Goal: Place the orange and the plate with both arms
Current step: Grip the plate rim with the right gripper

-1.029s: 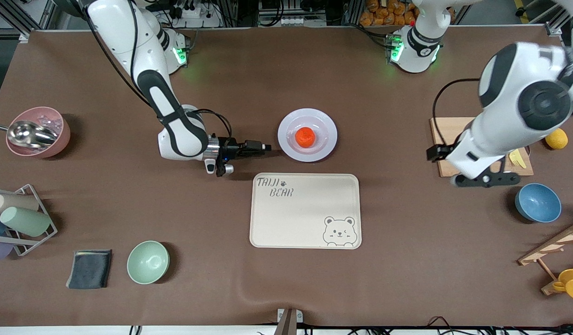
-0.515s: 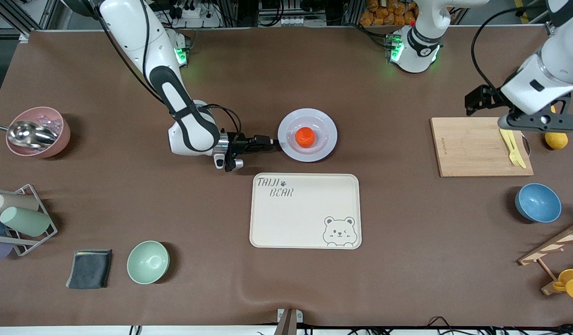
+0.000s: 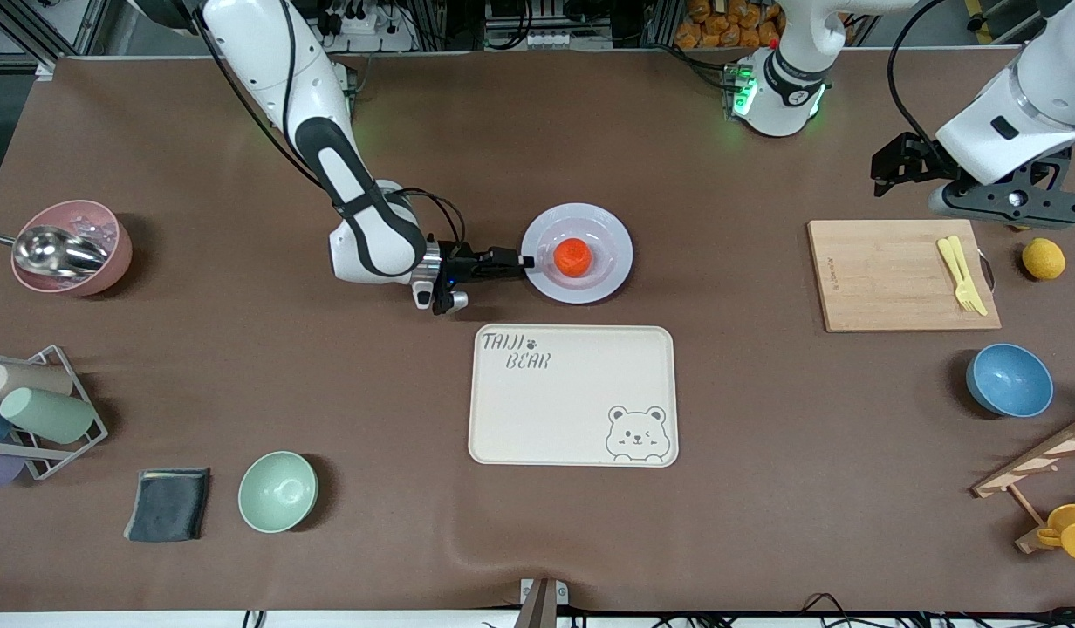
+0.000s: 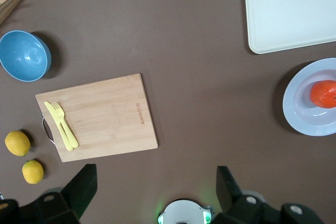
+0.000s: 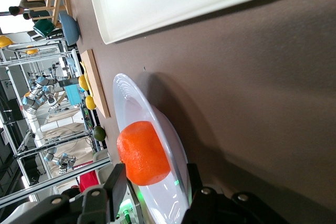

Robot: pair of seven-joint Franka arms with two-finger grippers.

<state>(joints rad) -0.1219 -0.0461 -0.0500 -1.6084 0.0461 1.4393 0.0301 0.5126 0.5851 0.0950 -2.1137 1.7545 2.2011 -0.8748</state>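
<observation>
Front view: orange sat in plate, plate on table just farther from camera than bear tray. Right gripper met plate rim, low and level. You needed a firm rim pinch and a flat lift, or orange rolls.

Left wrist view: left gripper hung spread, holding nothing, above cutting board; arm waited.

Right wrist view: fingers straddled rim, not yet clamped.

plate cut off by the edge; left gripper fingers visible
</observation>
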